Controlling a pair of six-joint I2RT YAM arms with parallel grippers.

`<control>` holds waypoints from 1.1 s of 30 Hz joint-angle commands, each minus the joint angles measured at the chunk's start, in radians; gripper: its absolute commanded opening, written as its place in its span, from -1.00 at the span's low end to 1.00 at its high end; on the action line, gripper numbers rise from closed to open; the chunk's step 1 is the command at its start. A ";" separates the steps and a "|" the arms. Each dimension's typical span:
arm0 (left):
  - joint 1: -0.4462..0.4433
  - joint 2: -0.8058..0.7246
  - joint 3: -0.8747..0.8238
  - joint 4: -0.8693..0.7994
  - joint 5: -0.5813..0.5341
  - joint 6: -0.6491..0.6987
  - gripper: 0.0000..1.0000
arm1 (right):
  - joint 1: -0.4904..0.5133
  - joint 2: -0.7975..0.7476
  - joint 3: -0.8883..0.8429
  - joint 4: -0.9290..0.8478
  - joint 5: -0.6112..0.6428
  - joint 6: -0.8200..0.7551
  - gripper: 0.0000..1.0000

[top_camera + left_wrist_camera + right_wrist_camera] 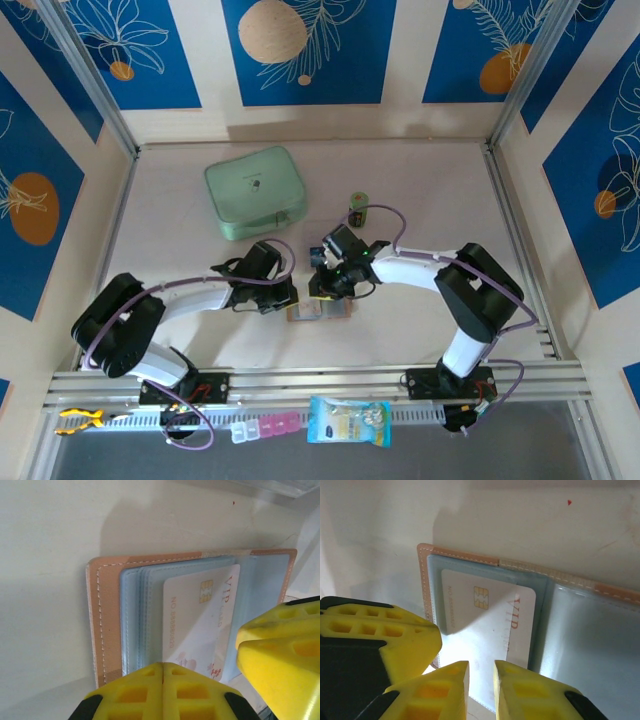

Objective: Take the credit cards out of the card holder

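The tan card holder (318, 312) lies open and flat on the table between both arms. Its leather edge (107, 620) frames pale blue clear pockets. A pale credit card (195, 615) with a gold chip and red "VIP" lettering sits in a pocket, seen again as the same card (485, 615) inside the holder (465, 556). My left gripper (162, 669) is shut, its tips meeting at the holder's near edge beside the card. My right gripper (481, 672) hovers over the card's near end, open by a narrow gap with nothing pinched. The two grippers (290, 298) (330, 288) stand close together.
A mint-green zip case (255, 190) lies at the back left. A small green cylinder (358, 208) stands behind the right arm. On the front rail are a blue packet (348, 420), a pink pill box (265, 428) and a yellow tool (80, 420).
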 commanded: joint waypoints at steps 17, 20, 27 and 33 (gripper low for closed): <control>-0.003 0.015 -0.010 -0.043 -0.016 0.021 -0.92 | -0.004 0.035 -0.003 -0.065 0.051 0.001 -0.59; -0.004 0.015 -0.008 -0.045 -0.016 0.020 -0.92 | -0.003 0.030 0.006 -0.081 0.060 -0.007 -0.59; -0.004 0.011 0.004 -0.058 -0.015 0.022 -0.92 | -0.004 0.020 0.022 -0.117 0.082 -0.021 -0.59; -0.003 0.008 0.017 -0.070 -0.015 0.027 -0.92 | -0.004 0.012 0.027 -0.119 0.088 -0.033 -0.59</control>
